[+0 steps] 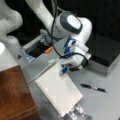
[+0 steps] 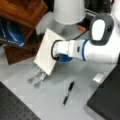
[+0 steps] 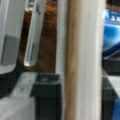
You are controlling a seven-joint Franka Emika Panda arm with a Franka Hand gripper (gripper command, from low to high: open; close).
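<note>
- Tabletop (image 1: 105, 102) first, since it's the biggest thing: plain grey surface, with a dark wooden block (image 1: 15, 95) at a front view's left edge and a black box (image 1: 105, 50) at its right.
- Notebook (image 1: 58, 91) next: white, spiral-bound, tilted up on one edge with small metal clips on its lower end. Both front views show it leaning, not lying flat.
- Claw (image 1: 63, 71) sits right at the notebook's upper edge; in a front view (image 2: 58, 58) it looks clamped on that edge. The wrist view shows the cover's edge (image 3: 82, 60) running straight up between the jaws, so they look closed down thin on it.
- Handling guess: light, a bit floppy, pages could fan or bend, cover probably smooth. Best hold is the stiff edge near the spiral, not the loose corner.
- Pen (image 1: 94, 88) is smallest: black, lying loose on the tabletop, well apart from the notebook.
</note>
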